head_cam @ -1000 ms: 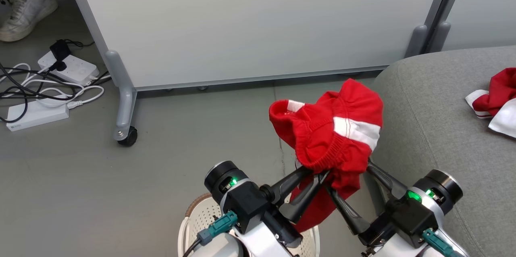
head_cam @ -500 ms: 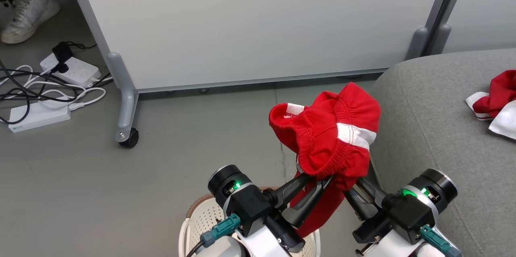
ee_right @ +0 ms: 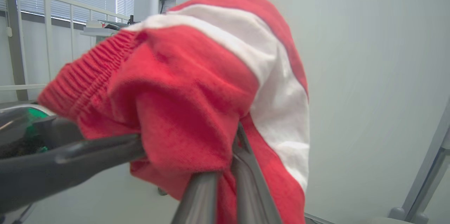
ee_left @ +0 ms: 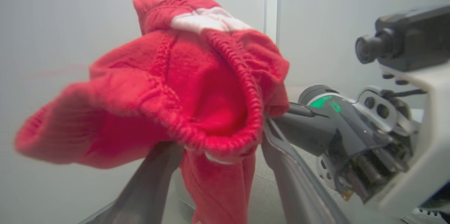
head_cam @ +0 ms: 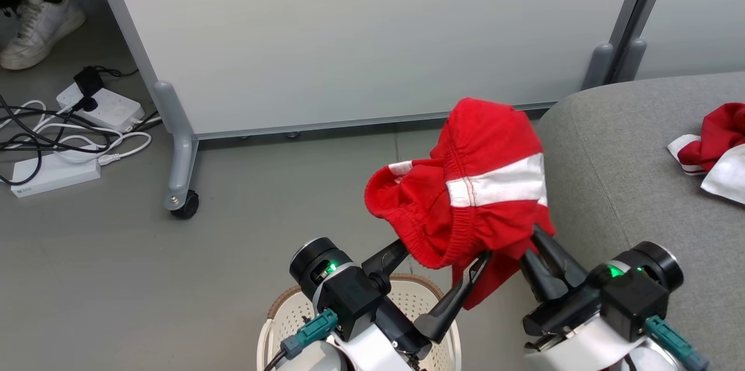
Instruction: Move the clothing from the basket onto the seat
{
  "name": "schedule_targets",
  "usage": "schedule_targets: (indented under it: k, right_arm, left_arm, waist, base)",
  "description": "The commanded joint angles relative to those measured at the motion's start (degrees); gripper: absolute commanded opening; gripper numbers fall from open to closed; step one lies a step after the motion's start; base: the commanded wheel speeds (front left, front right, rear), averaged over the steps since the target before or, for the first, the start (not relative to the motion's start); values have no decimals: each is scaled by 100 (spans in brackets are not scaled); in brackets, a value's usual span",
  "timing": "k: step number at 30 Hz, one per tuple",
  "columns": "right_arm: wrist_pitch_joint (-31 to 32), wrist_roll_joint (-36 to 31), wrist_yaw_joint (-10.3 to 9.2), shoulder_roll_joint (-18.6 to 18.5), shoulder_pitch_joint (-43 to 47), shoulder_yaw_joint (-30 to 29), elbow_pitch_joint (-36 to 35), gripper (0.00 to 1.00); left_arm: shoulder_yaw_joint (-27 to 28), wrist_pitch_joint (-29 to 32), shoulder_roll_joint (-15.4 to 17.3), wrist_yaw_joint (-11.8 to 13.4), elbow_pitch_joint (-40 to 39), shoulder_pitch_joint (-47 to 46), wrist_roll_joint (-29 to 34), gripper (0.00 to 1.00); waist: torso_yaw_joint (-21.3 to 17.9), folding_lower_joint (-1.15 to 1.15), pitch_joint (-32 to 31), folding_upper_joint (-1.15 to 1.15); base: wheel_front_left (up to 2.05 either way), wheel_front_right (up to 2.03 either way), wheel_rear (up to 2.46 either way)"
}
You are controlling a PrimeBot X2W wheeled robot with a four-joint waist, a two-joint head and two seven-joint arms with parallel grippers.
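the basket (head_cam: 278, 308) is seen nearest, at the bottom edge of the head view, partly covered by the left arm. the left gripper (head_cam: 442, 253) is held above it with its fingers spread apart; a fold of the red garment (head_cam: 483, 184) is draped over and between them but is not clamped. the right gripper (head_cam: 538, 243) is pressed together, and the lower part of the same garment is pinched between its fingers. the garment is carried in the air, bunched, with a white band across it, just beside the rounded corner of the seat (head_cam: 628, 196). a second red garment (head_cam: 713, 138) with white panels is laid on the seat, well apart. beyond, a pale partition panel (head_cam: 361, 33) on a caster (head_cam: 185, 206) is located, with a power strip (head_cam: 52, 170) and cables on the floor (head_cam: 116, 278) at the left, and a white shoe (head_cam: 35, 24) in the far left corner.
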Motion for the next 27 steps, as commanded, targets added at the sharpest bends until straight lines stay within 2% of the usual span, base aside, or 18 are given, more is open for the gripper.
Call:
schedule_targets:
  k: [1, 8, 17, 27]
  right_arm:
    - [-28, 46, 2, 19, 55, -88, -58, 0]
    - [-28, 141, 2, 100, 185, -508, -46, 0]
    - [-28, 128, 2, 203, 365, -1340, 102, 0]
    - [-28, 206, 2, 336, 639, -1891, 394, 0]
  left_arm:
    - [38, 2, 12, -6, -18, 87, 59, 100]
    - [167, 2, 15, -6, 54, 239, 110, 100]
    - [400, 2, 45, -6, 276, 431, 240, 100]
    - [284, 2, 223, -6, 534, 672, 118, 100]
  waist:
    - [1, 0, -14, 0]
    - [19, 0, -42, 0]
    - [-15, 0, 17, 0]
    - [-120, 0, 85, 0]
  base:
    - [0, 0, 0]
    - [0, 0, 0]
    - [0, 0, 0]
    - [0, 0, 0]
